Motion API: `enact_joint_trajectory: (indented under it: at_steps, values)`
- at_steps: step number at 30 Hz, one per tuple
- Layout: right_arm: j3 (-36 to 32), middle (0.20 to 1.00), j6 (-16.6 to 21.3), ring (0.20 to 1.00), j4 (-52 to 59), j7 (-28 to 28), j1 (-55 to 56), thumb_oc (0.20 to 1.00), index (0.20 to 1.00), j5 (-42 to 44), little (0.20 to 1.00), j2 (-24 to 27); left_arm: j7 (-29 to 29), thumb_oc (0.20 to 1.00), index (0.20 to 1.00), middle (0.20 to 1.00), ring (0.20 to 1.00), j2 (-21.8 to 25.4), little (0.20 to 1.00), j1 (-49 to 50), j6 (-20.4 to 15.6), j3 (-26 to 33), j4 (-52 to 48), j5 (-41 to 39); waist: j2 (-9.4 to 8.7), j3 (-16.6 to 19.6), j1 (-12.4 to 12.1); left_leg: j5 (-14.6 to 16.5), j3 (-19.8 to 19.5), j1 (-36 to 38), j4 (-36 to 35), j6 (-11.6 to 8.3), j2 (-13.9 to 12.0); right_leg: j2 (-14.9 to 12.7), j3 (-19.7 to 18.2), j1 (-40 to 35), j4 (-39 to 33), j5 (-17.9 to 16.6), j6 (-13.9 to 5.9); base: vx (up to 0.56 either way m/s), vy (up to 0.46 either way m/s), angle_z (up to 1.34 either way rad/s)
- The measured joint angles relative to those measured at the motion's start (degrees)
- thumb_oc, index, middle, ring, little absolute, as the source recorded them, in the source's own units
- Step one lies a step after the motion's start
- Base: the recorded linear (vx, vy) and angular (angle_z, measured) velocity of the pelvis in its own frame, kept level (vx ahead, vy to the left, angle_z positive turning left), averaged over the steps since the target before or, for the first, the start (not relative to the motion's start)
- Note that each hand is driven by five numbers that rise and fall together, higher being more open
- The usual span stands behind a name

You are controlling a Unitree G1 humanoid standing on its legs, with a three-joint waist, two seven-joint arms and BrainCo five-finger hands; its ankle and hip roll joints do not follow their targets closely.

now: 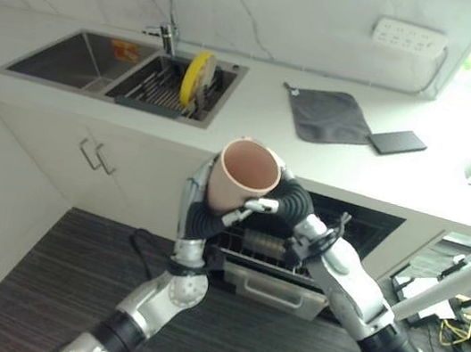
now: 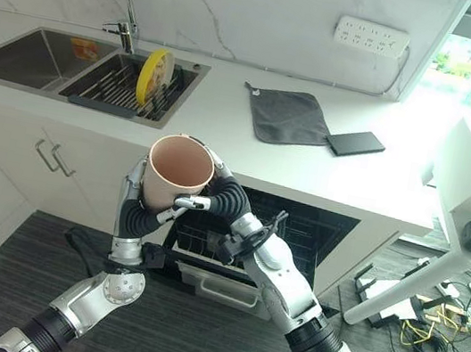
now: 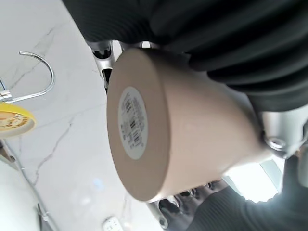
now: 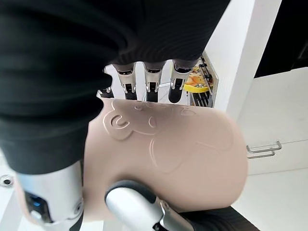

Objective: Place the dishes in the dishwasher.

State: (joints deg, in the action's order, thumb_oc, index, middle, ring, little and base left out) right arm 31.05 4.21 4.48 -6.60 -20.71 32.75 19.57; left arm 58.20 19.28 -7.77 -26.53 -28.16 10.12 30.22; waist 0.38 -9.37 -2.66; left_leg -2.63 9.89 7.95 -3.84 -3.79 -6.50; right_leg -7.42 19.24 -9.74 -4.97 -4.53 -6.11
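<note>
The left hand is gripping a pale pink cup [image 1: 245, 175], curling round its far side with the right hand [image 1: 290, 201] open at the near side. The cup is tilting mouth-up above the open dishwasher [image 1: 295, 249], with what looks like an embossed bear on its wall and a white sticker under its base.

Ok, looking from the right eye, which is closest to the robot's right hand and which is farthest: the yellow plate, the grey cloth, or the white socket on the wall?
From the right hand, which is open beside the pink cup:
1. Yellow plate, in the sink rack to the robot's left.
2. Grey cloth, on the counter behind the hand. It is nearly as close as the plate, so I can't rank those two firmly.
3. White socket, up on the wall, clearly farthest.
</note>
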Motion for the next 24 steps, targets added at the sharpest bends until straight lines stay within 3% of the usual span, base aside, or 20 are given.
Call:
enact_joint_trajectory:
  at_steps: [8, 14, 24]
  values:
    - [0.5, 1.000, -0.3, 1.000, 0.0, 1.6, 0.0, 1.000, 1.000, -0.1, 1.000, 0.0, 0.3, 0.200, 0.200, 0.200, 0.200, 0.3, 0.200, -0.1, 1.9, -1.1, 0.3, 0.0, 0.00, 0.0, -0.9, 0.0, -0.1, -0.1, 0.0, 0.00, 0.0, 0.0, 0.1, 0.0, 0.0, 0.1, 0.06, 0.01, 0.000, 0.00]
    - [2.1, 1.000, -1.5, 1.000, -2.9, 4.3, -1.0, 1.000, 1.000, -0.1, 1.000, -0.1, 0.3, 0.200, 0.200, 0.200, 0.200, 1.7, 0.200, -0.7, 7.8, -2.5, 1.7, 0.7, 0.03, 0.0, -0.9, 0.0, -0.1, -0.2, 0.0, 0.00, 0.0, 0.0, 0.2, 0.0, 0.0, 0.2, -0.02, 0.01, 0.001, 0.00]
    - [3.0, 1.000, -1.4, 1.000, -4.5, 6.4, -3.3, 1.000, 1.000, 0.0, 1.000, -1.6, 2.5, 0.200, 0.200, 0.200, 0.200, 2.1, 0.200, -3.6, 10.8, -3.3, 2.3, 2.5, 0.55, -0.1, -1.0, 0.0, -0.4, -0.7, 0.2, 0.00, 0.1, -0.1, 0.5, 0.2, 0.0, 0.6, -0.11, 0.00, -0.003, 0.01]
